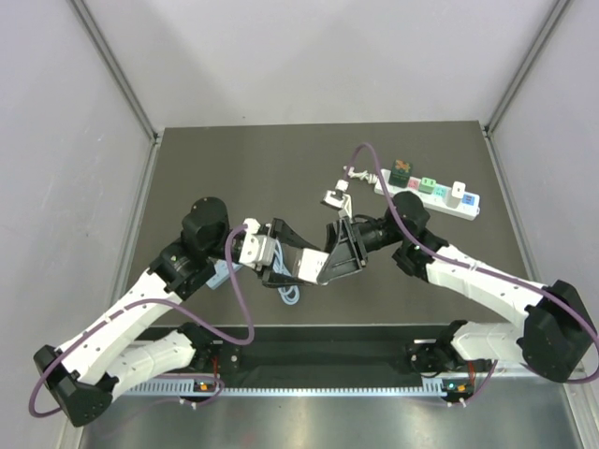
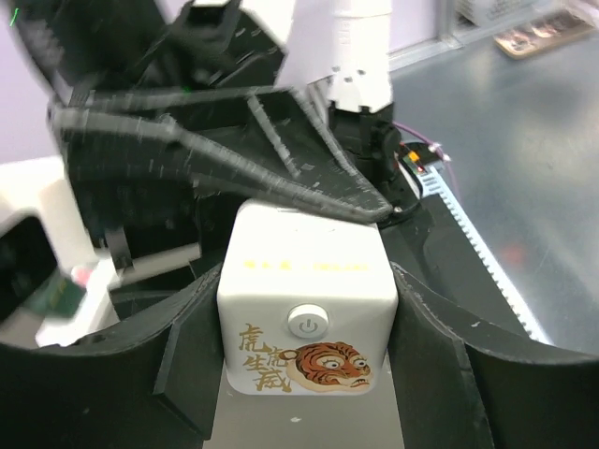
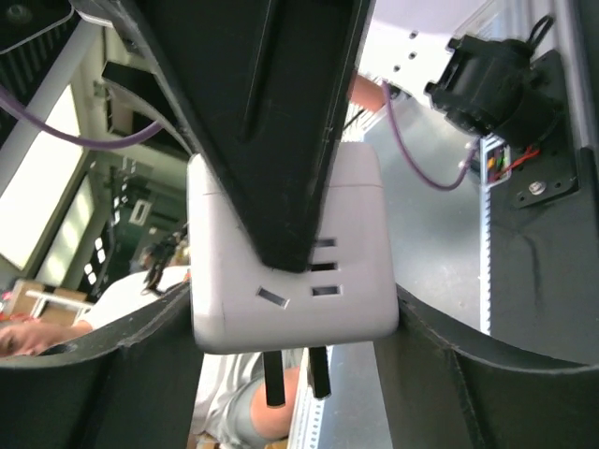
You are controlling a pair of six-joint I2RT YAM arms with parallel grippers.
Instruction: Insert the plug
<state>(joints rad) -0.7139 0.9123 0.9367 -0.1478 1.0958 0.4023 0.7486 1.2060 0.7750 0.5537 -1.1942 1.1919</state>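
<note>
The plug (image 1: 307, 266) is a white cube held off the table at mid-front, where both grippers meet. In the left wrist view the plug (image 2: 304, 309) shows a power button and a tiger print. It sits between my left gripper (image 2: 304, 360), whose fingers (image 2: 187, 360) press against its two sides. In the right wrist view the plug (image 3: 290, 281) shows socket slots and two dark prongs (image 3: 290, 379) pointing down. My right gripper (image 3: 295, 360) is opening at its other two faces. The white power strip (image 1: 432, 196) lies at the back right.
Several coloured plugs sit in the power strip. A small white adapter (image 1: 335, 197) with a cable lies left of the strip. A pale blue cable (image 1: 288, 297) rests under the grippers. Purple arm cables loop near both arms. Walls enclose the dark table (image 1: 234, 168).
</note>
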